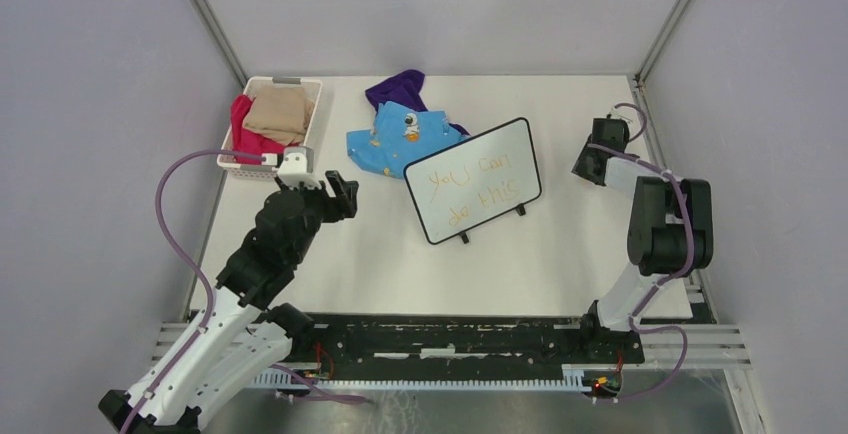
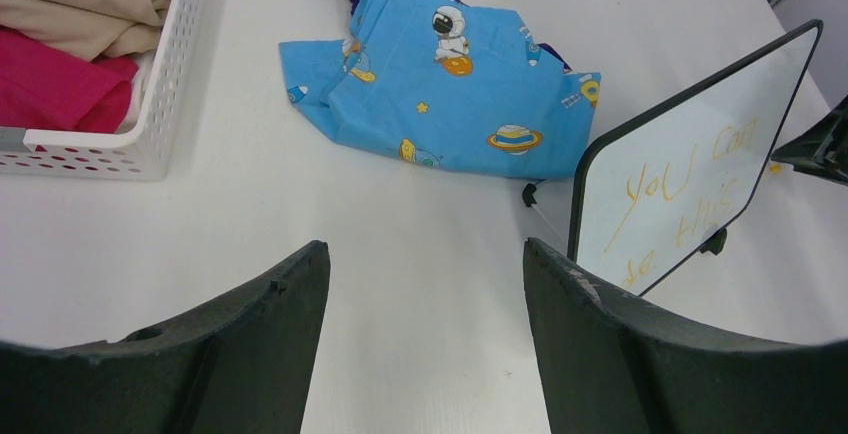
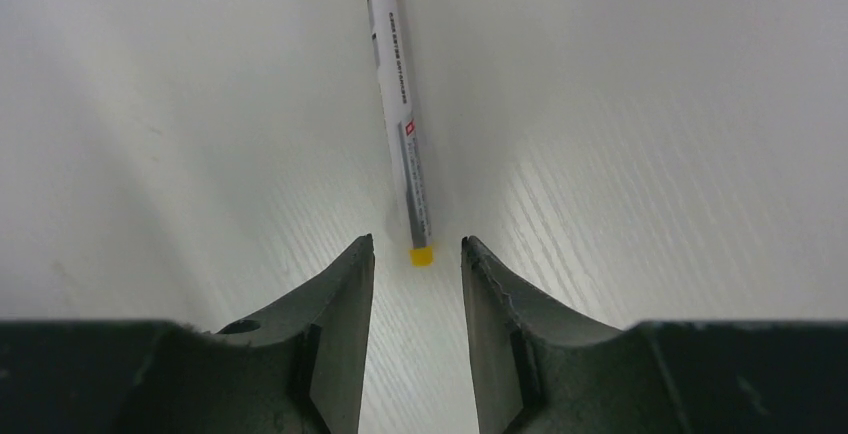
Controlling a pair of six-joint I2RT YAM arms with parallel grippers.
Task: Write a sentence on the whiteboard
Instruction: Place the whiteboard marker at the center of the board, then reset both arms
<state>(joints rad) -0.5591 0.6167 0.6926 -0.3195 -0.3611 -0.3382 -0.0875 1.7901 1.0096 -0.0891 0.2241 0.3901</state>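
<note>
Whiteboard [image 1: 473, 181] bears sentence [image 1: 470, 190]. Left gripper [image 2: 425, 254] left of whiteboard, jaws apart. Right gripper [image 3: 417, 251] right of it, jaws apart, yellow marker [image 3: 400, 104] unclamped at tips.

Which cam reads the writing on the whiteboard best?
Top external: the whole whiteboard faces it, and both lines of the sentence read "you can do this". Left wrist sees the board at a steep slant, lettering squeezed, bottom corner behind a finger. Right wrist shows only a marker on the table.
</note>
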